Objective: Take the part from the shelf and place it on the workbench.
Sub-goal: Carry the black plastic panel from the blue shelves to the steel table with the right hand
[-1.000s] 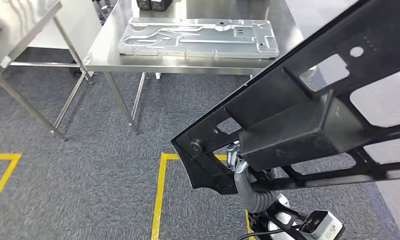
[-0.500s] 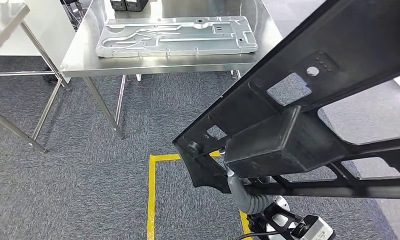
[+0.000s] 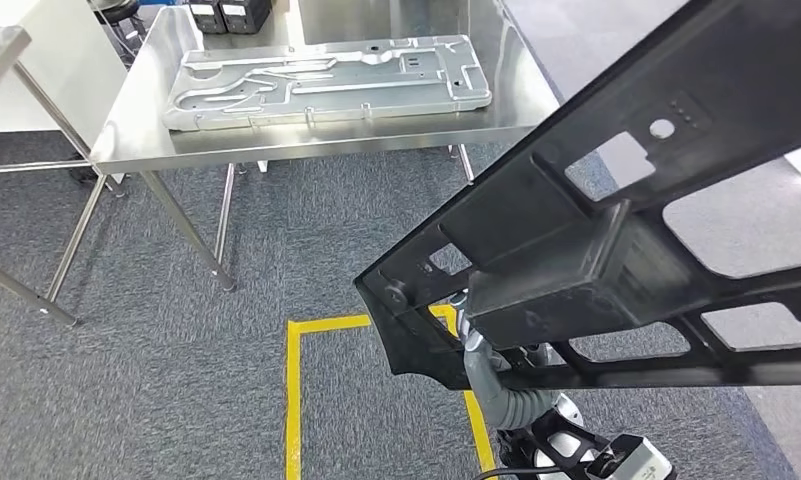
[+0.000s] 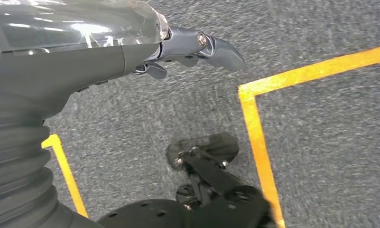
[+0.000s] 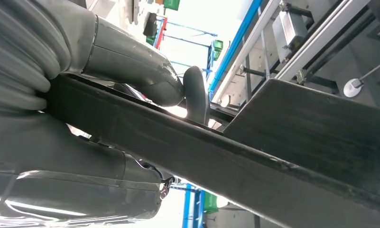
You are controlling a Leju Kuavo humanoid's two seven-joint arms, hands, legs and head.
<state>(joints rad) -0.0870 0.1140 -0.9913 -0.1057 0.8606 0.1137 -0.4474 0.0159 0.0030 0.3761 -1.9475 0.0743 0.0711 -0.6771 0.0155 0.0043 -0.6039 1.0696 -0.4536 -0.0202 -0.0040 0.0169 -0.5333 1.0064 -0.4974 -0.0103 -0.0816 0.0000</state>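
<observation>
A: Where is the part (image 3: 616, 230)?

B: Head view: a long black frame with cut-out windows and a boxy block on its underside. It is in the air, slanting from low centre up to the upper right, above the carpet (image 3: 176, 380). It is well apart from the tabletop (image 3: 306, 140).

A: What carries it?

B: The right hand (image 5: 131, 118). Right wrist view: a black bar of the part runs between the thick grey thumb above and the grey fingers (image 5: 83, 185) below, and one dark finger hooks over its edge. The hand grasps the part.

A: And the left hand (image 4: 192, 47)?

B: Left wrist view: it hangs over the carpet, its dark fingers stretched out, with nothing between them. The picture is blurred, but the hand is released.

A: What lies on the tabletop?

B: A flat silver plate (image 3: 326, 80) with raised ribs and channels, lying along the steel top. Behind it, at the far edge, stand two dark boxes (image 3: 226, 15).

A: What else marks the scene?

B: Yellow tape (image 3: 296, 390) forms a corner on the grey carpet, below the part's low end. The tabletop stands on thin steel legs (image 3: 186, 230). A second steel table (image 3: 1, 45) shows its corner at upper left.
</observation>
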